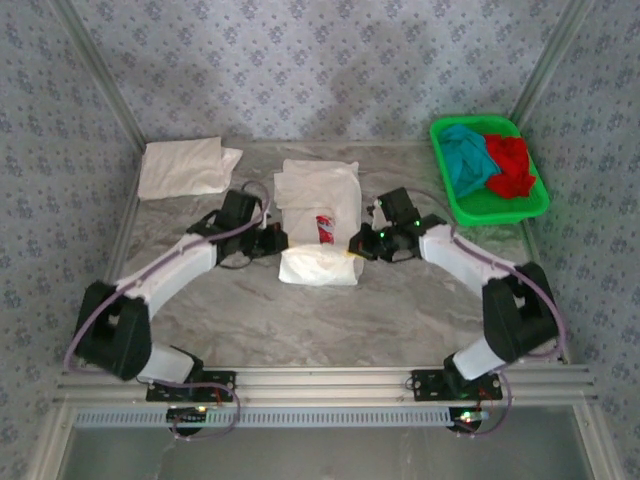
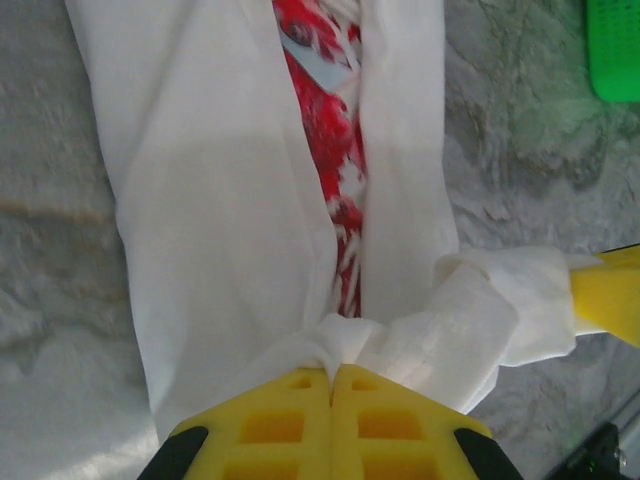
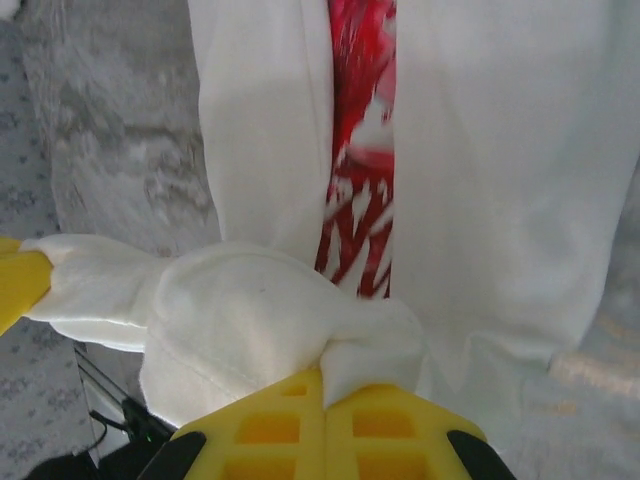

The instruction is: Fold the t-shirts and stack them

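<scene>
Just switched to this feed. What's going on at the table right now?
Both arms are working on the white t-shirt with the red print in the middle of the marbled grey table. The left gripper and the right gripper are each shut on a corner of its near edge, which is bunched between them, mid-fold. Another white t-shirt lies folded at the far left. A teal t-shirt and a red t-shirt sit in the green plastic basket at the far right.
</scene>
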Robot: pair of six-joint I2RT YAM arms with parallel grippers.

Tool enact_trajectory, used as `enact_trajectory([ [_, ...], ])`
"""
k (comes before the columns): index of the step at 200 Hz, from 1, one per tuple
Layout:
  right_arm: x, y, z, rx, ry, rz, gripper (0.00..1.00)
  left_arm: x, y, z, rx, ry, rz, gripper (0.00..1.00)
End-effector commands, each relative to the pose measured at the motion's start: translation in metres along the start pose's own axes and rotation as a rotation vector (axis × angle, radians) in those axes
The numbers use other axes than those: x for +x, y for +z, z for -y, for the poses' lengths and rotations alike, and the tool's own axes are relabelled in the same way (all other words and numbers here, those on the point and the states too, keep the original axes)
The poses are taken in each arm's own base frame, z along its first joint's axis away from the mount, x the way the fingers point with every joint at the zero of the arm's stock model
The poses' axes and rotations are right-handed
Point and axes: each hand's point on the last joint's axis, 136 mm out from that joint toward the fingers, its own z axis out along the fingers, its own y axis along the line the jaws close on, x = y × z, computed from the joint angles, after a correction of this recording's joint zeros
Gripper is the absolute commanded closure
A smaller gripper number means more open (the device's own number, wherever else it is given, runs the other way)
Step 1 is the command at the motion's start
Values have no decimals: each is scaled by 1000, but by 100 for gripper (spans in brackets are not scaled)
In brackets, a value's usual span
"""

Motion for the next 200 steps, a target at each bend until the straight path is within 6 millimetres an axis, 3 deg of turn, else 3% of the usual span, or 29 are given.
enact_trajectory([
  [1, -14, 9, 10, 20, -27, -64, 100, -18, 3, 0, 4, 78, -42, 100],
  [12, -21, 13, 14, 31, -16, -77, 100, -30, 5, -4, -10, 78, -46, 100],
  [17, -34, 9, 5, 15, -27, -54, 100, -35, 5, -7, -17, 73, -50, 100],
  [46, -61, 10, -1, 13, -33, -29, 100, -56, 16, -7, -29, 106, -80, 100],
  [132, -124, 17, 8, 37, 8, 38, 100, -108, 53, -19, -61, 145, -131, 100],
  [143, -131, 22, 8, 40, 10, 35, 97, -115, 57, -21, -72, 153, -135, 82],
  [156, -143, 27, 12, 54, 19, 45, 78, -125, 62, -27, -106, 168, -126, 75],
  [165, -156, 29, 10, 41, 24, 67, 68, -137, 61, -35, -158, 164, -102, 57],
  [175, -171, 28, 7, 23, 31, 80, 67, -153, 55, -38, -202, 167, -58, 39],
  [189, -190, 13, -2, 22, -5, 134, 66, -171, 40, -27, -218, 183, 16, 37],
  [200, -191, -4, -9, 43, -38, 158, 59, -178, 23, -12, -224, 206, 78, 37],
])
